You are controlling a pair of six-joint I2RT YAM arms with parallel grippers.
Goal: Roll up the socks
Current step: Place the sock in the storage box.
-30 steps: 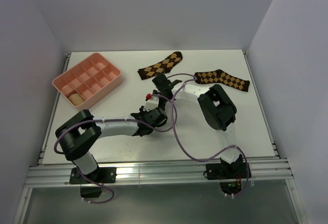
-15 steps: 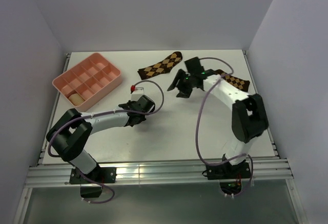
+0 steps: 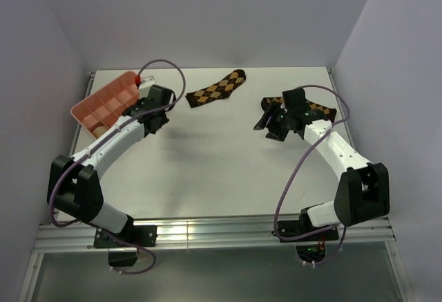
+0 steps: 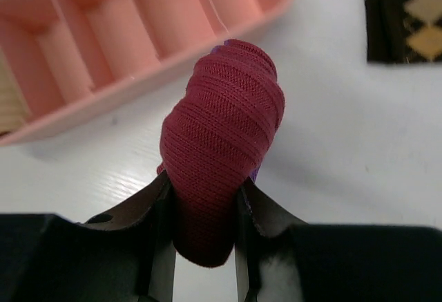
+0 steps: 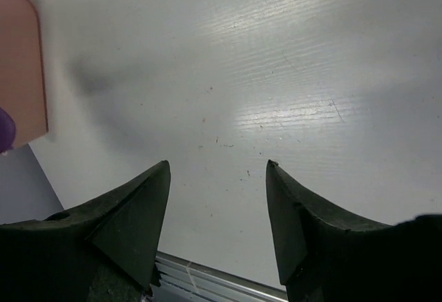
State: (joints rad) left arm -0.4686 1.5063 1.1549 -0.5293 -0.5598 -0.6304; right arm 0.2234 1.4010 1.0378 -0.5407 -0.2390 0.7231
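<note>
My left gripper (image 4: 204, 184) is shut on a rolled crimson sock (image 4: 221, 136); a sliver of purple shows at the roll's right side. The roll hangs just in front of the pink tray (image 4: 138, 32). A tan roll (image 4: 8, 101) lies in a tray compartment at the left edge, and it also shows in the top view (image 3: 101, 133). In the top view the left gripper (image 3: 153, 108) sits at the tray's right end. My right gripper (image 3: 271, 124) hovers over the right half of the table, open (image 5: 217, 164), with only bare tabletop between its fingers.
The pink divided tray (image 3: 103, 101) stands at the back left. One dark brown argyle sock (image 3: 217, 88) lies flat at the back centre. Another argyle sock (image 3: 323, 112) lies behind the right arm, partly hidden. Purple cables loop above both arms.
My left arm swung from the table's middle to the tray, carrying the crimson roll. My right arm let go, opened, and drew back to the right.
</note>
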